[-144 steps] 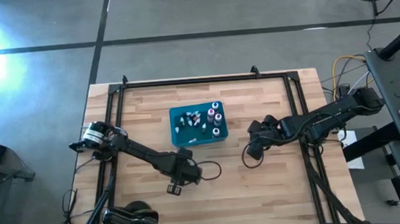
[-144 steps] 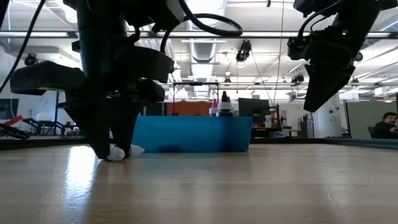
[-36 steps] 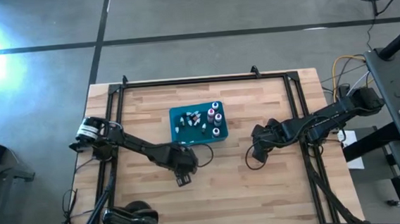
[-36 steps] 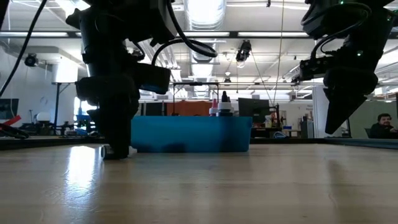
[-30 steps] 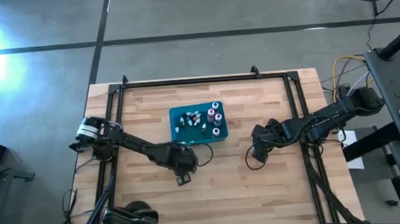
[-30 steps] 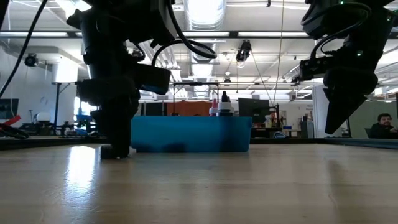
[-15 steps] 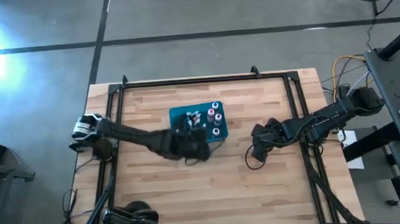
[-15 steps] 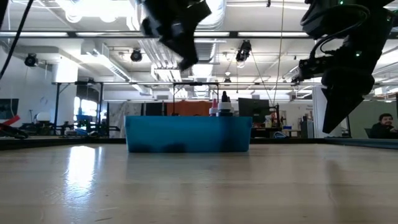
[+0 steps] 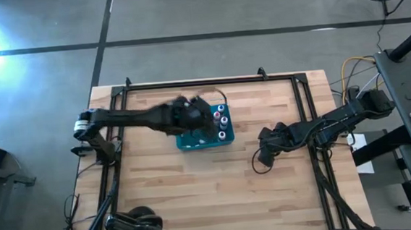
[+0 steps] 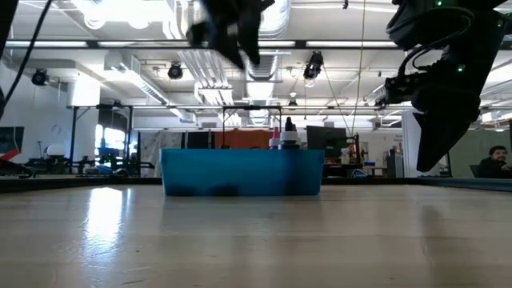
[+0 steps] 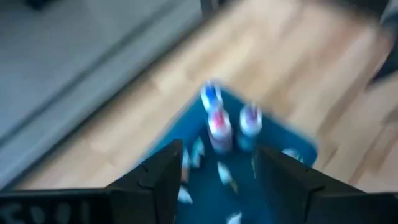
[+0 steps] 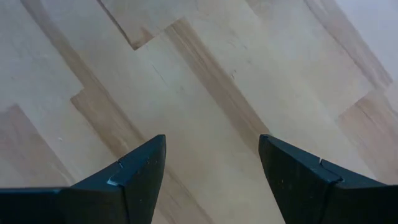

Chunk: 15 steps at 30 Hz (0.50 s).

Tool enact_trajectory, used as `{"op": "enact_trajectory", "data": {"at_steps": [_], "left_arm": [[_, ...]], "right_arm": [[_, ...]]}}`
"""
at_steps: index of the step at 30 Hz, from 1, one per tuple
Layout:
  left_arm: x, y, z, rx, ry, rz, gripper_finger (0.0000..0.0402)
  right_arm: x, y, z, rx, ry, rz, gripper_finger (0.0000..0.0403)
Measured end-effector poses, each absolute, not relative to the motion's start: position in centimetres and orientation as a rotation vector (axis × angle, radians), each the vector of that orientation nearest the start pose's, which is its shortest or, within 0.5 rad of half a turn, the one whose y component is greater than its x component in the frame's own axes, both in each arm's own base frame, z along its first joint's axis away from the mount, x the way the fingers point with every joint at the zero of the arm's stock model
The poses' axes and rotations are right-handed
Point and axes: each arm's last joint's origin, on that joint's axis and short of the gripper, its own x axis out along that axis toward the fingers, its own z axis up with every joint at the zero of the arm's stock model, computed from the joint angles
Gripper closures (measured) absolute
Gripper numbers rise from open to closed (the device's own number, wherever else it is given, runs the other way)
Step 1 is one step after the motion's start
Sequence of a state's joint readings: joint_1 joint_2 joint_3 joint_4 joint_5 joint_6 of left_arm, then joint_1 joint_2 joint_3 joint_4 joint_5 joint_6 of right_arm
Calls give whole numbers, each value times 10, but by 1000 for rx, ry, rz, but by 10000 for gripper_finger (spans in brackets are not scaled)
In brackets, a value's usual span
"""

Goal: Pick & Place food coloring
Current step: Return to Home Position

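— Above the teal bin (image 10: pixel 240 172), left of the table's (image 9: pixel 197 195) middle, what does the left claw (image 11: pixel 217 149) need for the return to home?
— Judgement: retract at this height, not lower. The left arm (image 9: pixel 133 118) reaches across from the table's left edge. The claw hangs high over the bin, fingers partly open, nothing between them.
— Where is the food coloring (image 9: pixel 220 120)?
— Inside the bin. Several bottles stand upright toward its right end, caps above the rim, with smaller ones lying beside them. A low sweep could clip those caps. No bottle shows on the bare wood.
— And the right side?
— The right arm (image 9: pixel 322 125) bends in from the table's right edge. The right claw (image 12: pixel 211 138) hovers over bare table, well right of the bin, pointing down, fingers wide and empty. Its way back looks unobstructed, so a straight withdrawal should do.
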<state>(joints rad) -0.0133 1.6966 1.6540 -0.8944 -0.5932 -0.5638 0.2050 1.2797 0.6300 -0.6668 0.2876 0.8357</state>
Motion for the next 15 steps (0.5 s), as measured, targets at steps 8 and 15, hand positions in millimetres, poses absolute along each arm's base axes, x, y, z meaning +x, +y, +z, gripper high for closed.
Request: {"op": "enact_trajectory", "data": {"at_steps": [8, 15], "left_arm": [[314, 8, 437, -141, 460, 825, 226], [290, -2, 397, -252, 579, 681, 226]], "right_arm": [[204, 22, 178, 222, 1131, -567, 154], [221, 6, 251, 314, 841, -328, 154]]}}
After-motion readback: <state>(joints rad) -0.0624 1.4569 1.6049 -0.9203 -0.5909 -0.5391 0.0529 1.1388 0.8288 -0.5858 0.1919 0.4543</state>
